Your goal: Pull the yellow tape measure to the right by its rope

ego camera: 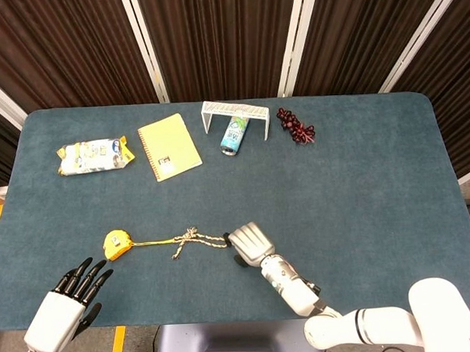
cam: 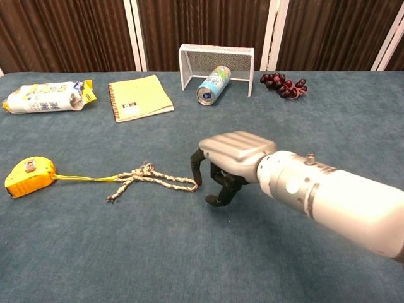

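The yellow tape measure (ego camera: 117,244) (cam: 28,174) lies at the near left of the table. Its thin yellow tape runs right to a knotted, braided rope (ego camera: 197,240) (cam: 154,177). My right hand (ego camera: 250,244) (cam: 227,158) hovers palm down just right of the rope's free end, fingers curled downward and apart, holding nothing; the fingertips stand close to the rope end, and contact is not visible. My left hand (ego camera: 71,303) sits off the table's near left corner, fingers spread and empty.
Along the far side lie a snack packet (ego camera: 94,156), a yellow notebook (ego camera: 169,146), a can (ego camera: 234,135) inside a small white wire goal (ego camera: 236,113), and dark grapes (ego camera: 296,126). Blue cloth covers the table (ego camera: 361,194).
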Controlling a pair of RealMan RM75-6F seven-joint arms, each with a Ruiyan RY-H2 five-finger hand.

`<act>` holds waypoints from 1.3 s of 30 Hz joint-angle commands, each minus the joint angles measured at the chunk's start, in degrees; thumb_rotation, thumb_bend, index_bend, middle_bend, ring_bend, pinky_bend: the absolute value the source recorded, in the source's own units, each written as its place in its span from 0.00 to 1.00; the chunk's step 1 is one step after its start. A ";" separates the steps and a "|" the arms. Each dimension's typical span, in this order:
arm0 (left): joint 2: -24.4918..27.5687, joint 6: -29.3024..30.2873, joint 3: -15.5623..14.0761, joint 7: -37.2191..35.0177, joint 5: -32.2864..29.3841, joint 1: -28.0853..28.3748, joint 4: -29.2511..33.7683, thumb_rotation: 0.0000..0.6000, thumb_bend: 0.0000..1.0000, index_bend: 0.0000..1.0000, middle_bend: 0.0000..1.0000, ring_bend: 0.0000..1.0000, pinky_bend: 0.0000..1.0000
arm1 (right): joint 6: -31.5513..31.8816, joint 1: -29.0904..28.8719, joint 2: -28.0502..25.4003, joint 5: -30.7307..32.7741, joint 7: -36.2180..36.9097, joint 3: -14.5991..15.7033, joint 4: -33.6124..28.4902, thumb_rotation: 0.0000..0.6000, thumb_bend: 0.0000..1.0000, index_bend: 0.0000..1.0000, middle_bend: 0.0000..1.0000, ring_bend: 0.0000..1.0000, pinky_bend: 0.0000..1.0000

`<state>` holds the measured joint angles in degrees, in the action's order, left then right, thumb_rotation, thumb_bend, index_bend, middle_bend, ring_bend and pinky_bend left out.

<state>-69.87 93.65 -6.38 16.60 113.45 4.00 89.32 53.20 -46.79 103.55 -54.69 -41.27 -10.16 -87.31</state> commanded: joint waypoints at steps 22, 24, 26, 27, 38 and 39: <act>0.19 0.27 -0.53 -0.67 1.09 0.06 -0.26 1.00 0.37 0.14 0.11 0.07 0.29 | -1.72 -3.92 6.04 2.20 4.17 -1.88 10.09 1.00 0.42 0.56 1.00 0.98 1.00; 0.23 0.26 -0.54 -0.73 1.11 0.09 -0.24 1.00 0.37 0.14 0.11 0.07 0.29 | -1.96 -4.19 6.37 2.51 4.13 -1.80 10.79 1.00 0.42 0.56 1.00 0.98 1.00; 0.25 0.29 -0.55 -0.83 1.16 0.11 -0.29 1.00 0.37 0.14 0.11 0.07 0.29 | -1.99 -4.42 6.75 2.83 3.68 -1.49 11.65 1.00 0.42 0.57 1.00 0.98 1.00; 0.27 0.32 -0.56 -0.86 1.20 0.11 -0.32 1.00 0.37 0.14 0.11 0.07 0.29 | -1.90 -4.51 6.92 2.91 3.45 -1.36 11.97 1.00 0.42 0.57 1.00 0.98 1.00; 0.16 0.16 -0.72 -0.49 1.59 0.12 -0.51 1.00 0.37 0.14 0.11 0.07 0.29 | 3.22 -3.59 7.98 0.62 1.22 0.04 14.04 1.00 0.50 0.84 1.00 0.98 1.00; 0.14 0.11 -0.73 -0.41 1.59 0.12 -0.53 1.00 0.37 0.14 0.11 0.07 0.29 | 3.75 -3.37 7.75 0.29 1.11 0.14 13.85 1.00 0.51 0.88 1.00 0.98 1.00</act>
<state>-69.72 93.77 -7.10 16.19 115.04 4.11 88.80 56.38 -50.50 111.49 -53.95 -39.87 -10.24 -73.34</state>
